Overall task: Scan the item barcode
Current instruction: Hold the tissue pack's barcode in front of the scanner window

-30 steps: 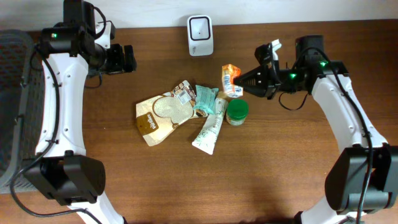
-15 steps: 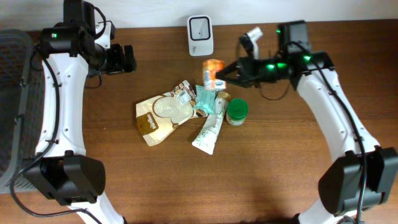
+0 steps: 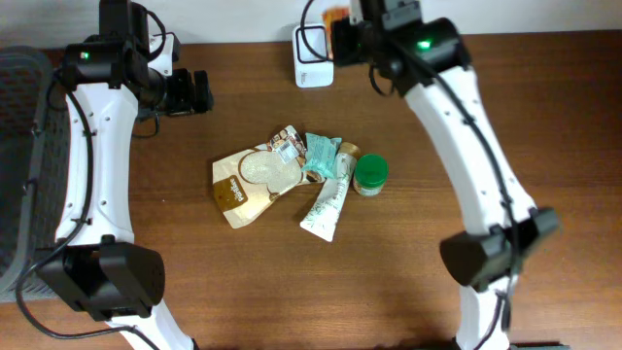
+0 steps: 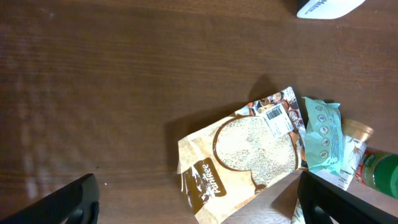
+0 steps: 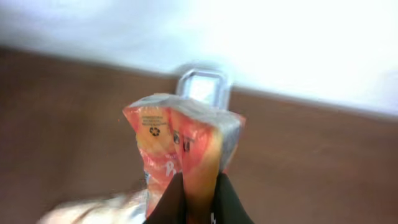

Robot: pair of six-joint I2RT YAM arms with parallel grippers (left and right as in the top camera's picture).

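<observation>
My right gripper [image 5: 194,190] is shut on an orange snack packet [image 5: 177,140], pinching its lower edge and holding it up in front of the white barcode scanner [image 5: 200,88]. In the overhead view the orange packet [image 3: 335,17] hangs at the table's far edge, just right of the scanner [image 3: 313,44], with the right gripper [image 3: 347,32] partly in front of it. Whether a barcode faces the scanner I cannot see. My left gripper [image 3: 200,90] hovers open at the back left, nothing between its fingers [image 4: 68,202].
A pile lies mid-table: a brown pouch [image 3: 255,175], a teal packet [image 3: 321,156], a white-green sachet [image 3: 326,206] and a green-lidded jar [image 3: 370,173]. A grey basket [image 3: 19,146] stands off the left edge.
The right arm has carried the orange packet from beside the pile up and leftward to the scanner at the far edge. The left arm has stayed put.
</observation>
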